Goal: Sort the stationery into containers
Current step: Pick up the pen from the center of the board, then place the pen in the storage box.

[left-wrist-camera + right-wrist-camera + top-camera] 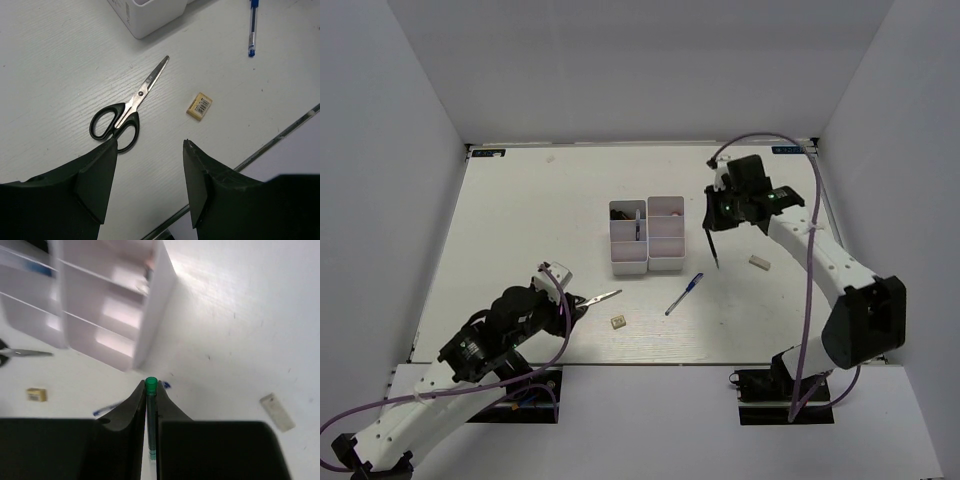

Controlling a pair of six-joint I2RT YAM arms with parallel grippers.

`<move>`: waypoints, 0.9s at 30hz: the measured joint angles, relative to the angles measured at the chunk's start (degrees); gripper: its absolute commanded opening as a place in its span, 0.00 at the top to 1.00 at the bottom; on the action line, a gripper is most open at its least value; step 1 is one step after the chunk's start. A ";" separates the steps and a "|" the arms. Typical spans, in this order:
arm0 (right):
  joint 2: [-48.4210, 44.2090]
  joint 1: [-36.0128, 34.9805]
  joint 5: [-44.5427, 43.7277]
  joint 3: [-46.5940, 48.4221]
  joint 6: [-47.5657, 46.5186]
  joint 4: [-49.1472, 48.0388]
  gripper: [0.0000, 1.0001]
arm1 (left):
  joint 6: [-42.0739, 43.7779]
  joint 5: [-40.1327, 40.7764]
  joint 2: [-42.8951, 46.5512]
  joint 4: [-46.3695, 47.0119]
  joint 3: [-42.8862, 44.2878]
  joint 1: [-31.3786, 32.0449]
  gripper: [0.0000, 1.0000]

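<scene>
My right gripper (712, 218) is shut on a dark slim pen (151, 405) with a green end, held off the table just right of the white containers (665, 262). The pen's tip hangs below the gripper (716, 258). My left gripper (150, 145) stands open over the table, just short of the black-handled scissors (125, 107), whose handles lie by its left finger. A tiny beige block (199, 106) lies to the right of the scissors, and a blue pen (684, 294) lies further right. A small white eraser (758, 262) lies right of the pen.
The containers (145, 330) hold a dark item (622, 211) in the far left bin and a pen (638, 228) in the left column's middle bin. The table's front edge (280, 135) runs close to my left gripper. White walls enclose the table.
</scene>
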State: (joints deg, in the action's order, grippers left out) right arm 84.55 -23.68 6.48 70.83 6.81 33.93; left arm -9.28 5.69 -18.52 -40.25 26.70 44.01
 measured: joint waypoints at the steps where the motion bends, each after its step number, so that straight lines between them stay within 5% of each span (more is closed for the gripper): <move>1: -1.25 -0.15 1.03 1.73 -0.70 -0.39 1.00 | 0.02 -0.15 -0.09 0.00 -0.04 -0.02 0.35; 7: -0.15 -2.82 9.51 11.02 -2.34 -4.81 1.00 | 0.26 -0.22 -0.44 0.24 -0.07 -0.02 0.35; 17: 14.71 -8.55 21.00 25.20 -2.58 -14.01 1.00 | 0.31 0.81 -0.90 0.24 -0.09 0.00 0.35; 27: 18.64 -12.79 32.30 26.88 -9.49 -19.98 1.00 | 0.20 2.23 -2.49 0.24 -0.11 0.00 0.36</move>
State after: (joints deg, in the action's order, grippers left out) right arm 103.20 -36.47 38.79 97.71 -2.68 13.96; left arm -9.08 7.92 -21.02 -40.01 26.59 44.01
